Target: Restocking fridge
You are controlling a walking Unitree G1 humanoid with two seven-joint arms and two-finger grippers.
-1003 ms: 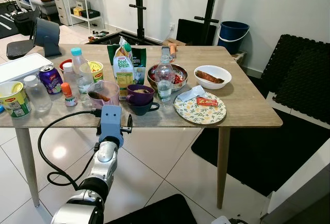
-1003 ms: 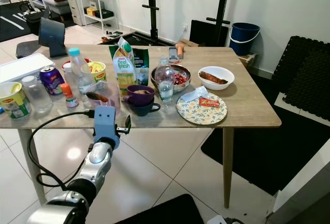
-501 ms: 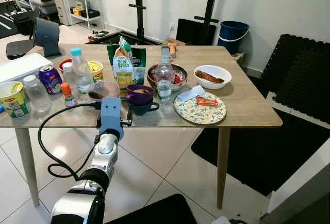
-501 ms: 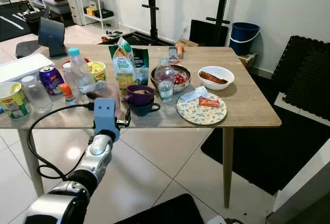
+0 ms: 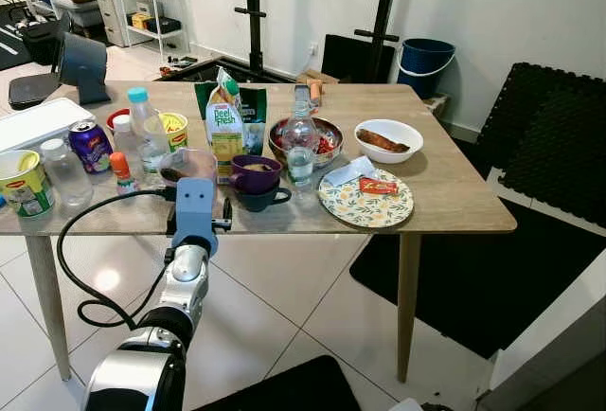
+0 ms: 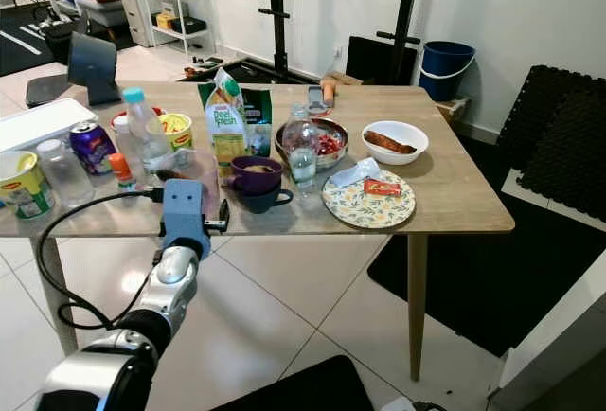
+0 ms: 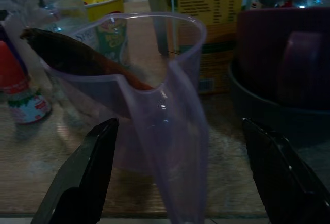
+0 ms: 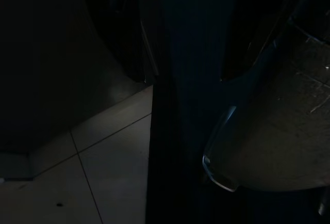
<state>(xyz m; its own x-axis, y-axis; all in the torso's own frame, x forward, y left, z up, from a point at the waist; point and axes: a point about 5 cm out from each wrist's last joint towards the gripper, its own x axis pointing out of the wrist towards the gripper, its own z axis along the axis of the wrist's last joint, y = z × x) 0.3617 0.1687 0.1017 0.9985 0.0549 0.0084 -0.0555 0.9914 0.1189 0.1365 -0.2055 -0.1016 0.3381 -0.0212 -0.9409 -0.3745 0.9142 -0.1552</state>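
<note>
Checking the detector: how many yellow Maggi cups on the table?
2. One Maggi cup at the table's near left edge; another Maggi cup further back, beside the juice carton. Others may be hidden behind bottles.

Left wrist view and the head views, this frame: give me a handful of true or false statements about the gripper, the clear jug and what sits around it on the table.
1. The left gripper is open, its fingers either side of the clear jug. True.
2. The fingers have shut on the jug. False: both fingers stand apart from its walls.
3. The jug is empty. False: a dark brown piece of food leans inside it.
4. A purple cup sits in a dark cup beside the jug. True.
5. The juice carton lies flat on the table. False: it stands upright behind the jug.
</note>
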